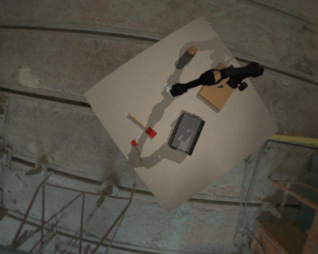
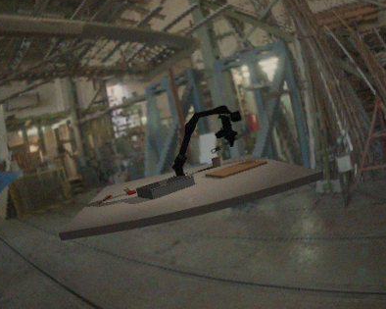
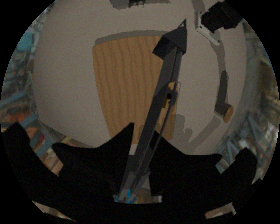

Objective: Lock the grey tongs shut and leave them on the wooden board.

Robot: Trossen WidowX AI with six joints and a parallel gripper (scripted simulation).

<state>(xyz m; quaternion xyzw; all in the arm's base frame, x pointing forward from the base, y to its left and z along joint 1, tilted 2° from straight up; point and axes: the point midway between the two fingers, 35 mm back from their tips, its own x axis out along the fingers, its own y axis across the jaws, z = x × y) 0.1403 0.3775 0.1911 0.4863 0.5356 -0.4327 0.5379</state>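
Observation:
My gripper (image 2: 231, 144) (image 3: 139, 126) is shut on the grey tongs (image 2: 216, 150) (image 3: 172, 67), high above the wooden board (image 1: 219, 99) (image 2: 232, 170) (image 3: 125, 75). In the wrist view the tongs run from between the fingers up past the board's right part to a wider, pointed dark end. Their long parts look close together; whether the lock is engaged cannot be told. In the exterior view they slant, the left end lower than the right. The arm hides most of them in the top view. The roasting tin (image 1: 198, 137) (image 2: 166, 189) stands beside the board, without the tongs.
A wooden cylinder (image 1: 191, 50) (image 2: 216, 161) (image 3: 228, 113) stands behind the board. A red-headed tool (image 1: 151, 132) (image 2: 130, 192) and a smaller red-ended item (image 1: 134, 143) lie beyond the tin. The arm's base (image 1: 176, 89) (image 3: 220, 17) stands near the middle of the table.

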